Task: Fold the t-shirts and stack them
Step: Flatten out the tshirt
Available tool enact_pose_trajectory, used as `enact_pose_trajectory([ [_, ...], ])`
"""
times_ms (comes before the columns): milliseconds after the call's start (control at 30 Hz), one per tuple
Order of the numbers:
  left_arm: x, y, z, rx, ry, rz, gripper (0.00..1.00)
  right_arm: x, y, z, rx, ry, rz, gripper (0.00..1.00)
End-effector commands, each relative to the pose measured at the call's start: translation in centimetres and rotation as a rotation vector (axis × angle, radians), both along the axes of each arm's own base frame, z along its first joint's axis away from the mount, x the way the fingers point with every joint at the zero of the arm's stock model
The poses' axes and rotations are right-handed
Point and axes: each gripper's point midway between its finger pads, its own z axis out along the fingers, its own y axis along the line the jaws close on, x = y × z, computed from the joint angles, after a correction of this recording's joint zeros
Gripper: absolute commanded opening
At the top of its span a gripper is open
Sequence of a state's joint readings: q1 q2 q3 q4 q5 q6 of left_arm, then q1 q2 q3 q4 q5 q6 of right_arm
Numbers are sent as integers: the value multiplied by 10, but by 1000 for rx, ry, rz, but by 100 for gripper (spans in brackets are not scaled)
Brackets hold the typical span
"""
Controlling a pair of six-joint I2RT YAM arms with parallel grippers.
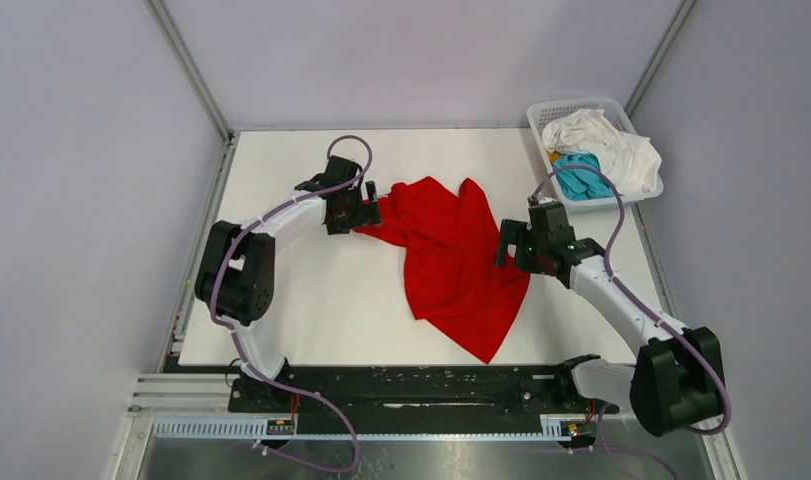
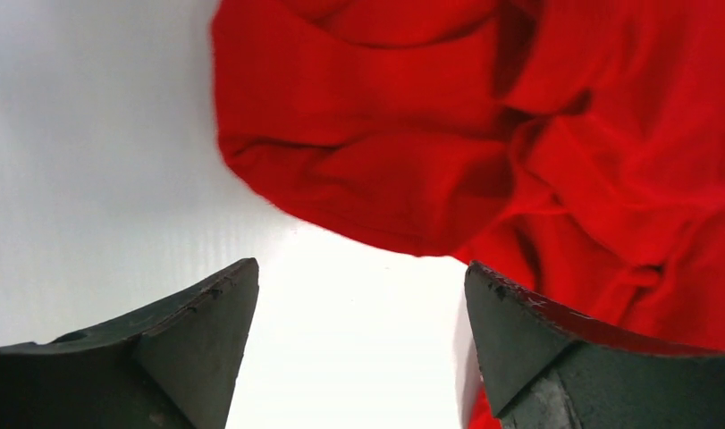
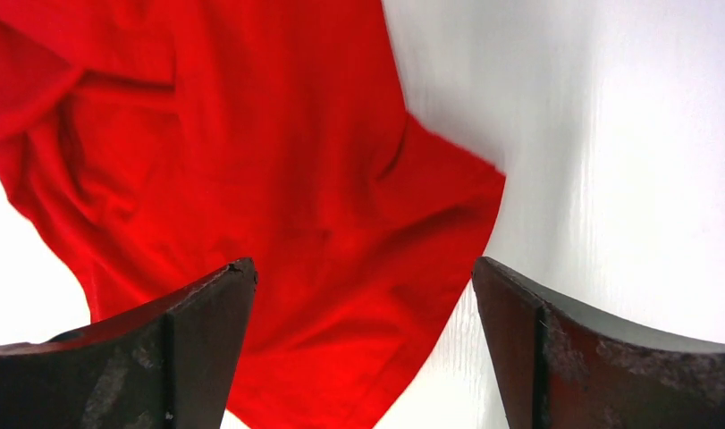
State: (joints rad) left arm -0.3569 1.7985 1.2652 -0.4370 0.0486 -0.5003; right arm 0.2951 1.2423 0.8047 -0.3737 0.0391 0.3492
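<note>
A large bright red t-shirt [image 1: 451, 255] lies crumpled in the middle of the white table [image 1: 321, 310]. My left gripper [image 1: 371, 213] is open and empty at the shirt's upper left edge. In the left wrist view its jaws stand wide apart over bare table, with the red cloth [image 2: 412, 134] just ahead. My right gripper [image 1: 503, 247] is open and empty at the shirt's right edge. In the right wrist view the red cloth [image 3: 251, 179] lies below and between the spread jaws. A white t-shirt [image 1: 606, 145] and a teal-blue t-shirt [image 1: 581, 178] lie bunched in the basket.
A white plastic lattice basket [image 1: 561, 108] stands at the table's far right corner. Pale walls close in the back and sides. A black rail with the arm bases [image 1: 421, 388] runs along the near edge.
</note>
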Motion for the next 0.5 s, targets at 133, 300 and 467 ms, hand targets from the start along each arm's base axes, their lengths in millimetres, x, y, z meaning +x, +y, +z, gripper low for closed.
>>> enact_pose_trajectory([
  [133,12,39,-23,-19,58,204,72,-34,-1,2,61,-30,9,99],
  [300,27,40,-32,-70,71,251,65,-40,-8,6,45,-60,0,99],
  [467,42,38,-41,-115,81,288,55,-44,-9,3,43,-45,-8,99],
])
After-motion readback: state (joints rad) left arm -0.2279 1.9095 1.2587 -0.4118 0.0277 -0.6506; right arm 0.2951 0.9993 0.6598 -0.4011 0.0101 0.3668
